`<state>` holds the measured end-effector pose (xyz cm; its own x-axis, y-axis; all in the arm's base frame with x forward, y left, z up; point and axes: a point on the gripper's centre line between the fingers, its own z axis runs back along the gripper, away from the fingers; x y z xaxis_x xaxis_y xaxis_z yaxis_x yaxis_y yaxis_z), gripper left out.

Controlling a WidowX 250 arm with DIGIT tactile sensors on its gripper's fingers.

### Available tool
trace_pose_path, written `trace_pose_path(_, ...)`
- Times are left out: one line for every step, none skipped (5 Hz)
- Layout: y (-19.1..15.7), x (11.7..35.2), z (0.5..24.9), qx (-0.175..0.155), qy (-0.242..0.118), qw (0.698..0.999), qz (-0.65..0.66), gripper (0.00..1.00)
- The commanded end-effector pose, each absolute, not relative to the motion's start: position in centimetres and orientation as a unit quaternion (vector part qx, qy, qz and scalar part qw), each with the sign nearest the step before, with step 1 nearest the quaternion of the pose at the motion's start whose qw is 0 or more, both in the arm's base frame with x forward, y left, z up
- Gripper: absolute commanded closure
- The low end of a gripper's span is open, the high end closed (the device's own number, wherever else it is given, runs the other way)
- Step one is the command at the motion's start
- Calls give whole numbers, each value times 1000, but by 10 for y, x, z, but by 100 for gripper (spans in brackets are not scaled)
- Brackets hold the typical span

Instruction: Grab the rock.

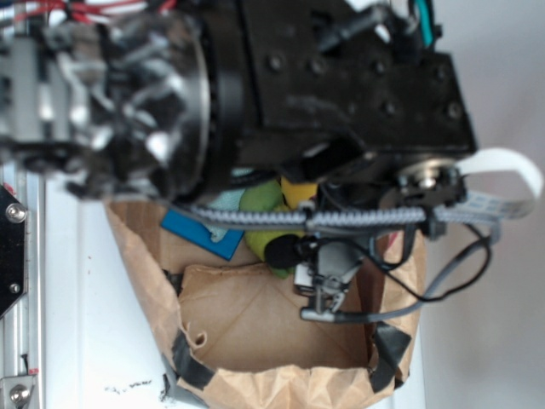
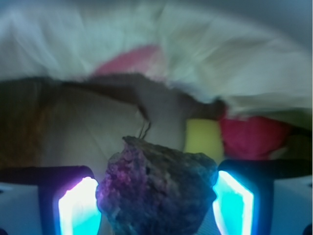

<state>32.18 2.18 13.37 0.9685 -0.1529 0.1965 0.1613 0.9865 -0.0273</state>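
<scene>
Exterior view: dominated across the top by the black arm housing (image 1: 341,77), blurred metal parts at upper left. Below it, a brown paper-lined box (image 1: 255,341) with dark tape at the lower corners, resting on a white table (image 1: 94,341). Inside the box, toward the upper centre: a blue flat piece (image 1: 200,232), a green plush toy (image 1: 264,200) and a bit of yellow sponge (image 1: 298,189), all partly hidden under the arm. Braided grey cable (image 1: 298,219) running left to right across the middle. Gripper (image 1: 319,277) hanging at centre, just below the cable, over the box floor; too small and cluttered here to judge the jaws. No clear sight of the rock from this angle.

Wrist view: rock (image 2: 156,191) at bottom centre, dark, rough, mottled purple-grey, filling the gap between the two glowing fingers. Left finger pad (image 2: 78,208) and right finger pad (image 2: 234,203) pressed against either flank, so gripper (image 2: 156,205) clamped on the rock. Behind, at middle right, the yellow sponge (image 2: 203,138) just beside a red cloth ball (image 2: 252,136). Brown paper wall (image 2: 58,132) at left, pale crumpled paper across the top, blurred, with a pink-red patch (image 2: 132,61) at upper centre, too blurred to identify.
</scene>
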Motion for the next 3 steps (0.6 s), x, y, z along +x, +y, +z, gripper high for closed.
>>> trace_pose_path(33,292,204,16,-148,987,-55,100)
trace_pose_path(32,273,213,30,-144,987,-60,100)
trace_pose_path(31,256,216,34,-157,984,-71,100)
